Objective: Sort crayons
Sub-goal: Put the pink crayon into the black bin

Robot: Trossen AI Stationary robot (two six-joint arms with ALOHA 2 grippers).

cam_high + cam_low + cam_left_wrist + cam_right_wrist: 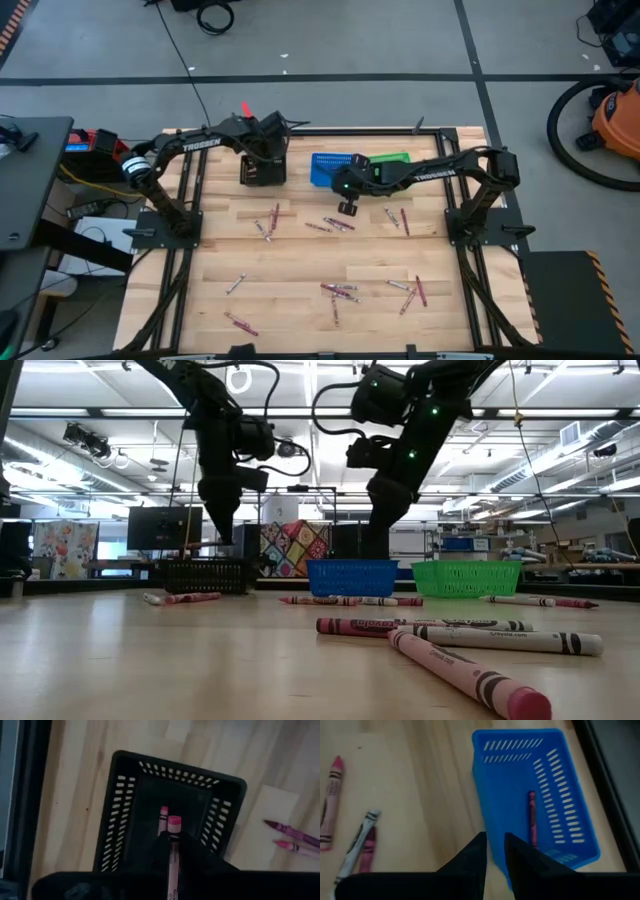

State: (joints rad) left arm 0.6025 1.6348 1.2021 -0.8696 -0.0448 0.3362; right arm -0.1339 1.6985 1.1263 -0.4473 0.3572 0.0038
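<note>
Three baskets line the table's (300, 300) far edge: black (262, 172), blue (328, 168), green (392, 158). Roughly twenty crayons (340, 224) lie scattered nearer. Above the black basket, left gripper (171, 840) pinches a pink crayon (173, 851); right gripper (495, 851), beside blue, stands slightly parted, empty.

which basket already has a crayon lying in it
The blue basket: a dark red crayon lies on its floor. The black basket also has a crayon lying in it, a pink one; the left gripper holds another pink crayon above it.
</note>
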